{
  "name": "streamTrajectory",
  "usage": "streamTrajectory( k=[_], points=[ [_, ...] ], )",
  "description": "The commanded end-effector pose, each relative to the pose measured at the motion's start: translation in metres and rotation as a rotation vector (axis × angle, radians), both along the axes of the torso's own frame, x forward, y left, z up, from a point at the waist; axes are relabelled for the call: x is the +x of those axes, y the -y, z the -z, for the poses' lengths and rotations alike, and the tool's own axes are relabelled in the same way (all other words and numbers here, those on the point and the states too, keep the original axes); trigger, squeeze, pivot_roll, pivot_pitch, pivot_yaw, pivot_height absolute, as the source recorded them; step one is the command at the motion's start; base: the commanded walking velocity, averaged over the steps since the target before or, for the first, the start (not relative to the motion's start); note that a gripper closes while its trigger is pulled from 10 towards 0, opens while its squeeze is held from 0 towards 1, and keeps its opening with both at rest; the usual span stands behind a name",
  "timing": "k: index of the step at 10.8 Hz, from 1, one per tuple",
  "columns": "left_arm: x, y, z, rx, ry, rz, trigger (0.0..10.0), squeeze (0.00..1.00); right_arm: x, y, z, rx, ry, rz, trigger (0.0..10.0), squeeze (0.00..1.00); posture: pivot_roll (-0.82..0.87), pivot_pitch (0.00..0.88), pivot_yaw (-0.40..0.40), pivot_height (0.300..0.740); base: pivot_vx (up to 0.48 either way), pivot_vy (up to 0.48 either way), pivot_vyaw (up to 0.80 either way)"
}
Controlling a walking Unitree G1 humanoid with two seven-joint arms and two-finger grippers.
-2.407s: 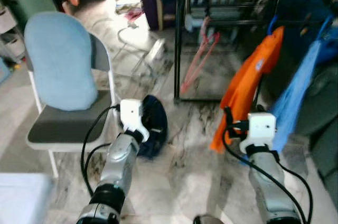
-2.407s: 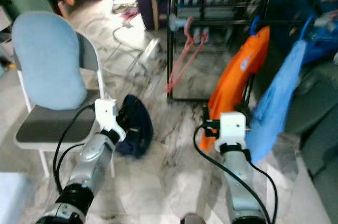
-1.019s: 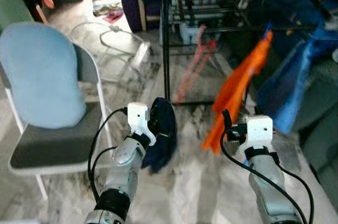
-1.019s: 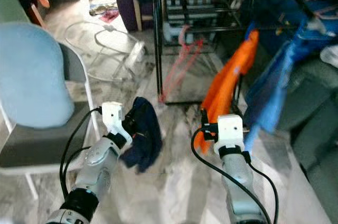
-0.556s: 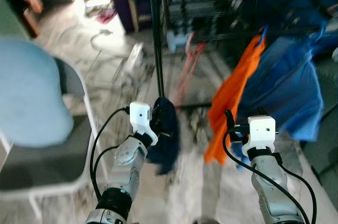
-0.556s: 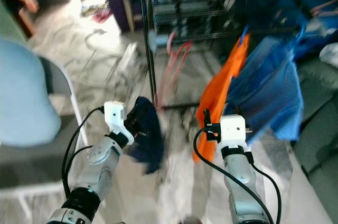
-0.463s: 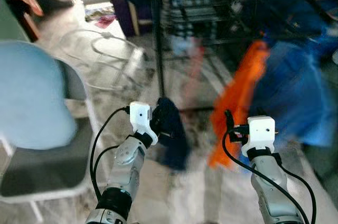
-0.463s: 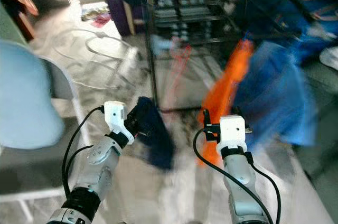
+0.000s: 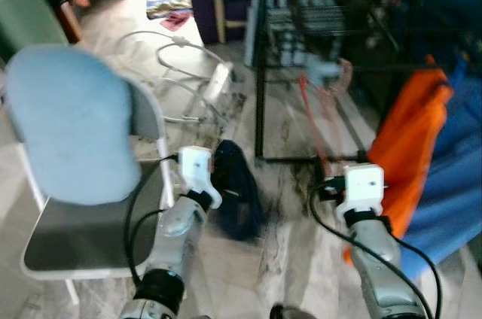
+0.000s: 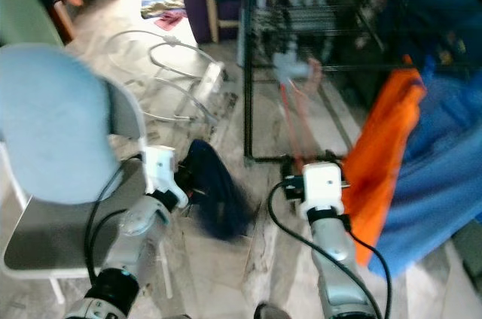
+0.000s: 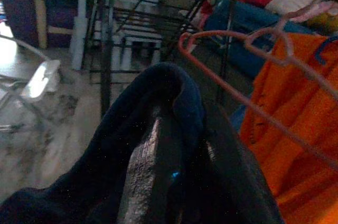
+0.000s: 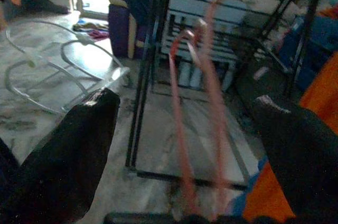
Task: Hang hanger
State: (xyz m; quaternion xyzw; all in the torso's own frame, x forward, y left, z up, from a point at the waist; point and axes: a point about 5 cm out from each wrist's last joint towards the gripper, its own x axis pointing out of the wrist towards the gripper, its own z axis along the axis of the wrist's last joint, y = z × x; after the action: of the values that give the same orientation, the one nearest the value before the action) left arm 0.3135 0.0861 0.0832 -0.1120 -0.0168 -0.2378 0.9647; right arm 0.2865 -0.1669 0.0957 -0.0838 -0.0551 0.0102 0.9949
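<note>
A pink hanger (image 9: 316,108) hangs from the black metal rack (image 9: 260,71), blurred in the eye views. In the right wrist view the pink hanger (image 12: 203,102) sits ahead, framed between the wide-apart fingers of my right gripper (image 12: 182,105), which is open and holds nothing. My right gripper (image 9: 322,183) is low in front of the rack. My left gripper (image 9: 221,180) is shut on a dark navy garment (image 9: 237,198) that droops toward the floor. In the left wrist view the navy garment (image 11: 158,129) is gripped between the fingers.
An orange garment (image 9: 410,146) and a blue one (image 9: 452,206) hang at the right. A chair with a light blue cushion (image 9: 71,123) stands at the left. A white hoop-shaped thing (image 9: 181,56) lies on the marble floor beyond.
The whole view has swung, so the camera moved; rack and hanger now sit more to the right. The navy garment stays in my left gripper and my right gripper stays open.
</note>
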Motion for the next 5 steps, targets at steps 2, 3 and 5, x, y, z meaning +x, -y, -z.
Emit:
streamTrajectory(
  k=[2, 3, 5],
  points=[
    [-0.002, 0.000, -0.002, 0.012, 0.011, 0.006, 10.0, 0.00, 0.008, 0.008, -0.003, -0.001, -0.013, 0.031, 10.0, 0.00, -0.12, 0.166, 0.036, 0.740, 0.000, 0.000, 0.00],
    [-0.002, 0.000, -0.002, 0.017, 0.011, 0.011, 10.0, 0.00, 0.015, 0.013, -0.008, -0.002, -0.008, 0.041, 10.0, 0.00, -0.12, 0.169, 0.036, 0.740, 0.000, 0.000, 0.00],
    [-0.003, -0.001, -0.001, 0.029, 0.001, 0.016, 10.0, 0.00, 0.021, 0.023, -0.020, -0.040, 0.028, 0.077, 10.0, 0.00, -0.11, 0.178, 0.038, 0.740, 0.000, 0.000, 0.00]
  ],
)
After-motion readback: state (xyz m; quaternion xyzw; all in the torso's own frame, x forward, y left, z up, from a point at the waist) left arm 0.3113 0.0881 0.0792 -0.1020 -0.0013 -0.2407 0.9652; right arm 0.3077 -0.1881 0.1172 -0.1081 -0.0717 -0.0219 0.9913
